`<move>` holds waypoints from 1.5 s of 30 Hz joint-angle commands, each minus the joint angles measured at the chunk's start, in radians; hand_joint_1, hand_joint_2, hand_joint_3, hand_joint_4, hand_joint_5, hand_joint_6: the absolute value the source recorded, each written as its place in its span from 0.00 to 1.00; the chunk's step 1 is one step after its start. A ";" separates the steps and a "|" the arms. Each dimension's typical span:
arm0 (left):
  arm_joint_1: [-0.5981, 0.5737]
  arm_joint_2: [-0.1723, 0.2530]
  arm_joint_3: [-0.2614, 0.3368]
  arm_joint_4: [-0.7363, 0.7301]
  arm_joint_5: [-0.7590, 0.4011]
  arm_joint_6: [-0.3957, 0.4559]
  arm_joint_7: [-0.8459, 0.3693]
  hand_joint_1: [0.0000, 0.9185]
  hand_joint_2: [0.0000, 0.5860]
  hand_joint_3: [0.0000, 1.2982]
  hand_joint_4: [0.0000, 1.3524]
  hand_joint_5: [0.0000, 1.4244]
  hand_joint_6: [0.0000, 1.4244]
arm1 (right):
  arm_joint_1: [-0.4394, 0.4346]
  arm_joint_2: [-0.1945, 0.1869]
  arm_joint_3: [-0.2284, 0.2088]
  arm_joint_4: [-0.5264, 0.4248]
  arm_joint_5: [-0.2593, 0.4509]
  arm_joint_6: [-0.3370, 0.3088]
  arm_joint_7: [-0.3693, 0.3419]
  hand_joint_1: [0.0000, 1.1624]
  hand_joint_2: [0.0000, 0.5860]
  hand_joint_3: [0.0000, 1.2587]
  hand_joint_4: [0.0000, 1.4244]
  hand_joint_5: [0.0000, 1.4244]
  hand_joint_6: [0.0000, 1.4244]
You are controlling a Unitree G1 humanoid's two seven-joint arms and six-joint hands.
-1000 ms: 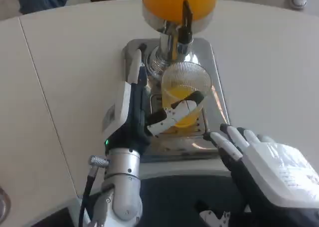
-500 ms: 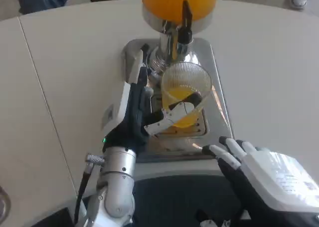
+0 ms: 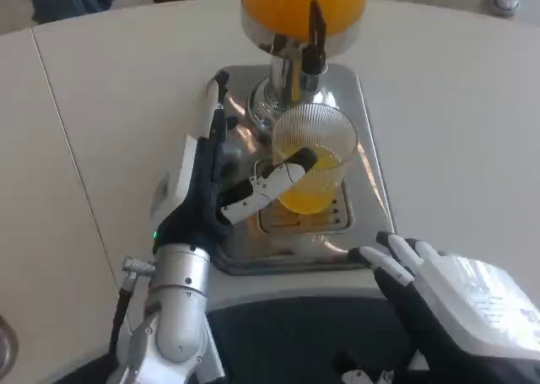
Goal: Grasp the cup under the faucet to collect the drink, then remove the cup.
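The top edge cuts off my view of the orange dispenser tank (image 3: 304, 4). My left hand (image 3: 215, 177) stands edge-on, so I cannot tell how much of the cup (image 3: 314, 160) its fingers (image 3: 270, 184) cover on the near side. My right hand (image 3: 460, 300) runs off the bottom right corner, hiding its wrist.

Left hand (image 3: 221, 177) reaching forward from its silver forearm, fingers open beside the cup (image 3: 312, 166), right hand (image 3: 447, 295) low near the table's front edge, white back up, fingers spread, holding nothing
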 commanded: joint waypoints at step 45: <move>0.145 -0.019 -0.099 -0.222 0.194 0.095 -0.031 0.51 0.12 0.00 0.00 0.16 0.30 | 0.030 0.114 0.057 -0.009 0.021 0.051 -0.018 0.60 0.62 0.11 0.00 0.00 0.00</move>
